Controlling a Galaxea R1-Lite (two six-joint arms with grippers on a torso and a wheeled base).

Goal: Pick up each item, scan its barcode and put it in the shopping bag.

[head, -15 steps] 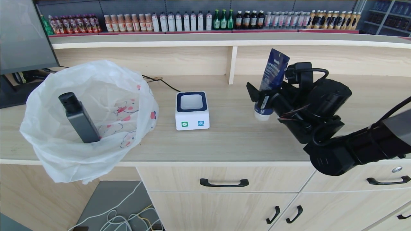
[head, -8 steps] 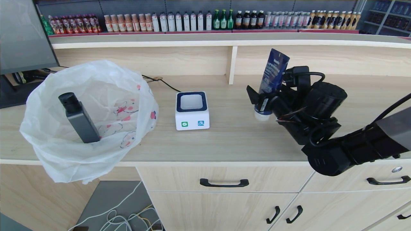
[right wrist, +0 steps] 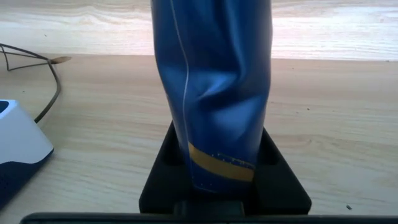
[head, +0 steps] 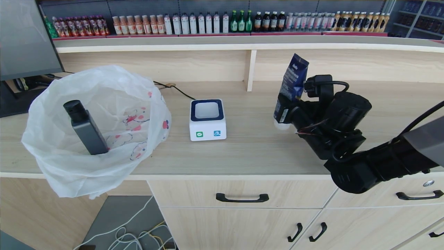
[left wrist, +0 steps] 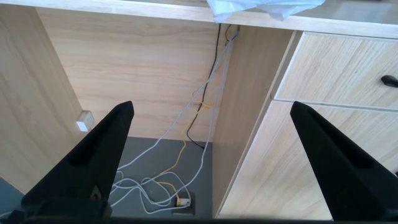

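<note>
A dark blue tube (head: pixel 293 81) with a white cap stands cap down on the counter, right of centre. My right gripper (head: pixel 285 111) is shut on its lower part. In the right wrist view the tube (right wrist: pixel 214 93) is dented between the black fingers (right wrist: pixel 163 163). The white scanner (head: pixel 207 119) with a dark blue top sits mid-counter, its corner (right wrist: pixel 15 149) also seen from the right wrist. The white shopping bag (head: pixel 104 114) stands open at the left with a dark grey bottle (head: pixel 85 128) inside. My left gripper (left wrist: pixel 211 168) hangs open below the counter edge.
A monitor (head: pixel 24 38) stands at the far left. A black cable (head: pixel 173 88) runs behind the scanner. An upright divider (head: pixel 250 69) splits the back shelf. Drawers with black handles (head: pixel 242 198) sit under the counter. Loose cables (left wrist: pixel 174 180) lie on the floor.
My right gripper's fingers, spread beside the tube a second ago, have shut on it. The tube has turned and shifted slightly, and the arm has barely moved.
</note>
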